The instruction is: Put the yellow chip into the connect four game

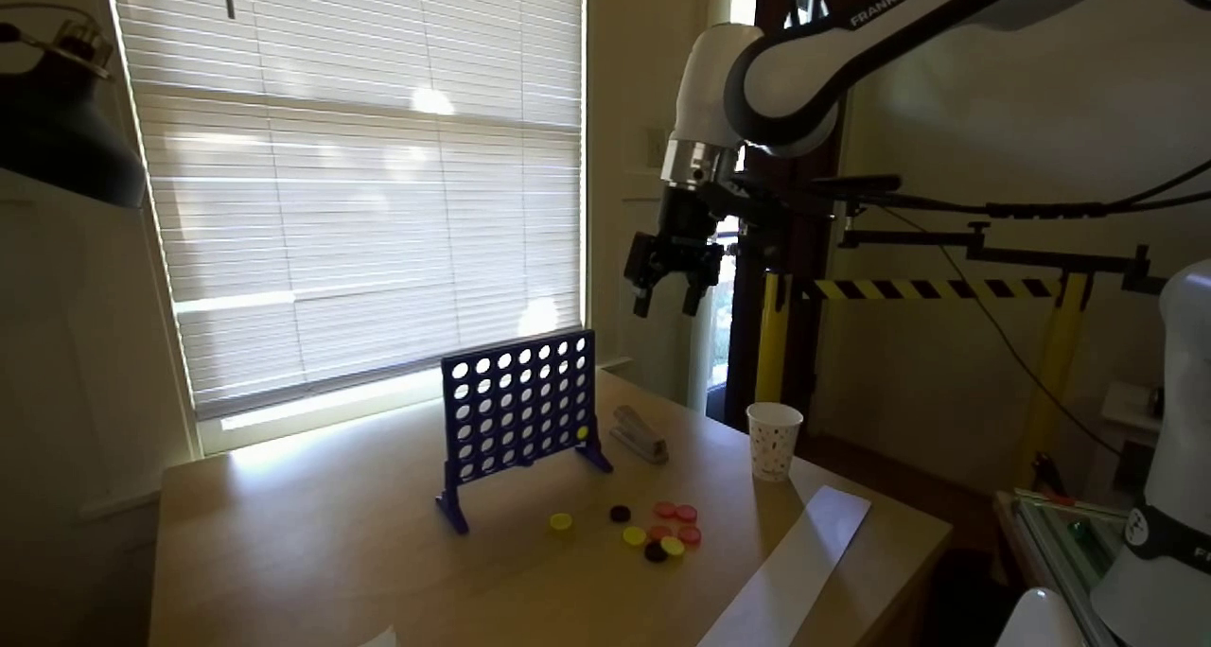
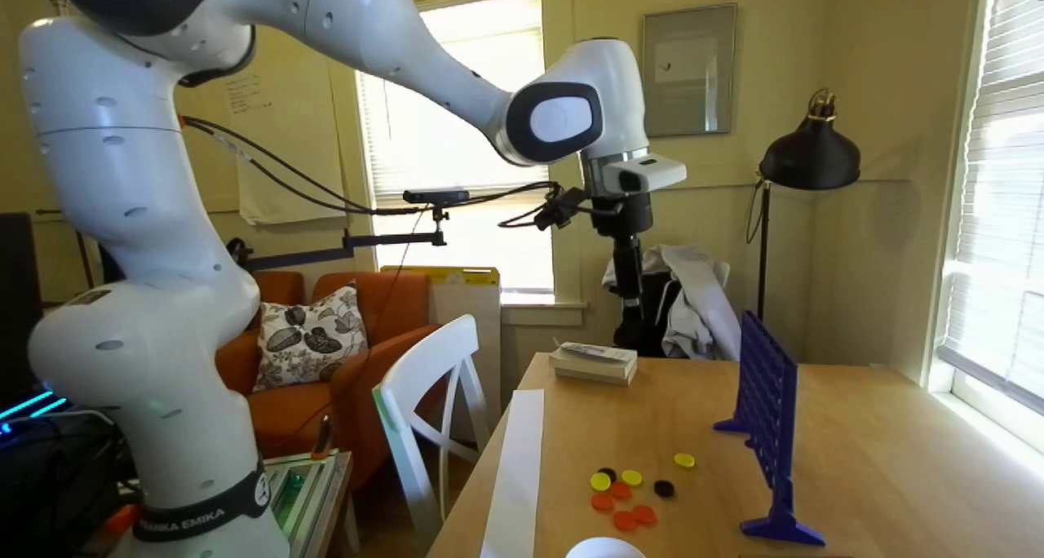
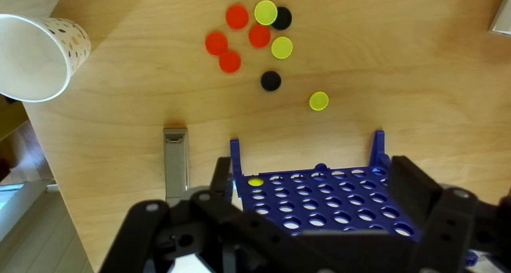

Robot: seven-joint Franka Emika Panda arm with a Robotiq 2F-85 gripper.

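Note:
The connect four game (image 1: pixel 517 389) is a dark blue upright grid; it also shows in an exterior view (image 2: pixel 768 403) and the wrist view (image 3: pixel 315 191). One yellow chip (image 3: pixel 255 182) sits in its bottom row, in an end column. A lone yellow chip (image 1: pixel 561 522) lies on the table before the board; it shows in the wrist view (image 3: pixel 319 101). Two more yellow chips lie near the red ones, one (image 3: pixel 282 47) flat and one (image 3: pixel 266 12) partly over a black chip. My gripper (image 1: pixel 667 308) is open and empty, high above the table and the board.
Several red chips (image 3: pixel 237 17) and two black chips (image 3: pixel 271 81) lie on the table. A paper cup (image 1: pixel 774 442), a stapler (image 1: pixel 640 434) beside the board, a white paper strip (image 1: pixel 795 571) and a book stack (image 2: pixel 595 366) are also there. A window (image 1: pixel 359 174) stands behind the board.

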